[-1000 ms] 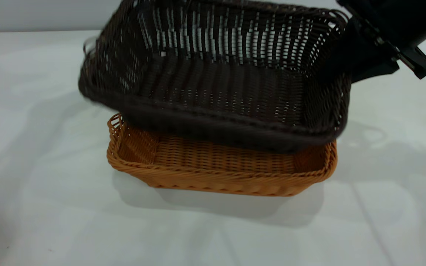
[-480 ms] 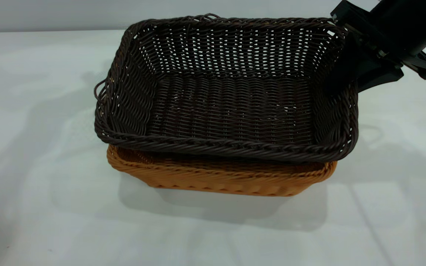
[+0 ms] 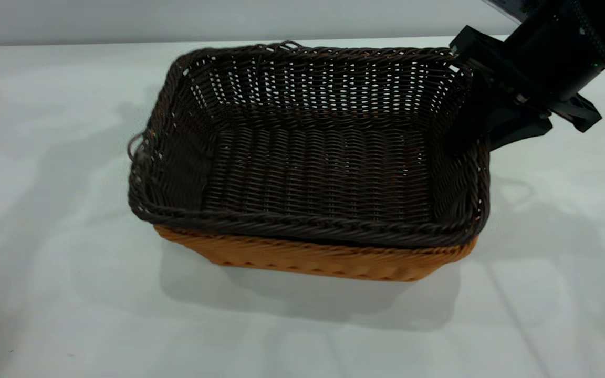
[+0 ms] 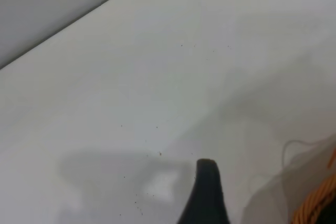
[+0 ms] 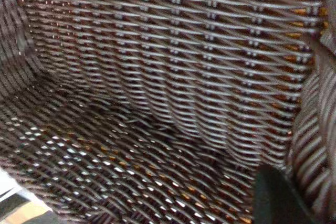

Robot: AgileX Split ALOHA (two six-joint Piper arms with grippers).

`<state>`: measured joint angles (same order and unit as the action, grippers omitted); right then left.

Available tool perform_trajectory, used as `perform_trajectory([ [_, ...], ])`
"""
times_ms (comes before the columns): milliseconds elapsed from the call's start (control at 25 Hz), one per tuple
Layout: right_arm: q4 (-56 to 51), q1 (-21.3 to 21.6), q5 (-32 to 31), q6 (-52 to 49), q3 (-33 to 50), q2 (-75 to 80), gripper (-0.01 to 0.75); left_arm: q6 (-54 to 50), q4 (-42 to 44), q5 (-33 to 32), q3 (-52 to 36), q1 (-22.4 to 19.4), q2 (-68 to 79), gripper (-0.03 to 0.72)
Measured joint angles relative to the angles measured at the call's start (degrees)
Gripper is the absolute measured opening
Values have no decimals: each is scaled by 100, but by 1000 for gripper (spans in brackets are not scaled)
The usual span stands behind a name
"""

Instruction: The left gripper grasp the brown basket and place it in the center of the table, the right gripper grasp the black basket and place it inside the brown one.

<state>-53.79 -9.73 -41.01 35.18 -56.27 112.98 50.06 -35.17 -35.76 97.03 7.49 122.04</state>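
The black basket (image 3: 313, 157) sits nested inside the brown basket (image 3: 308, 260) in the middle of the table (image 3: 61, 294); only the brown basket's near wall and rim show below it. My right gripper (image 3: 478, 113) is shut on the black basket's right wall near the far corner. In the right wrist view one finger (image 5: 275, 198) is inside the basket's dark weave (image 5: 157, 77). My left gripper (image 4: 260, 203) is out of the exterior view. Its wrist view shows one fingertip (image 4: 207, 182) over bare table, open and empty, with a bit of the brown basket (image 4: 315, 203) beside it.
A grey wall runs behind the table's far edge (image 3: 71, 44). Bare white tabletop lies on the left, the right and in front of the baskets. The right arm (image 3: 560, 47) reaches in from the upper right.
The black basket has come down from a tilted hold above the brown basket and now rests level inside it. The right gripper has moved down and slightly left with it.
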Motion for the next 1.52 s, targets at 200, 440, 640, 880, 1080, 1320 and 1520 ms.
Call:
perform_trajectory([
  [200,-65,0,46,177,0,0,260,0,0,0,0,0,0,549],
  [440,-12,0,78,219,0,0,535,2,5,17,0,0,-81,549],
  [640,431,52,156,221,0,-340,615,7,28,17,0,0,-539,549],
  [880,729,439,206,221,0,-1832,612,-113,448,-155,0,0,-1480,549],
  [1080,915,543,93,221,0,-3557,601,-821,1031,-721,0,-47,-2179,549],
  [1320,1565,554,-986,-208,0,-5536,593,-1948,1690,-1454,0,-56,-3086,549],
  [1520,2222,561,-2020,-698,19,-6688,594,-2577,1718,-2405,0,-56,-3609,549],
])
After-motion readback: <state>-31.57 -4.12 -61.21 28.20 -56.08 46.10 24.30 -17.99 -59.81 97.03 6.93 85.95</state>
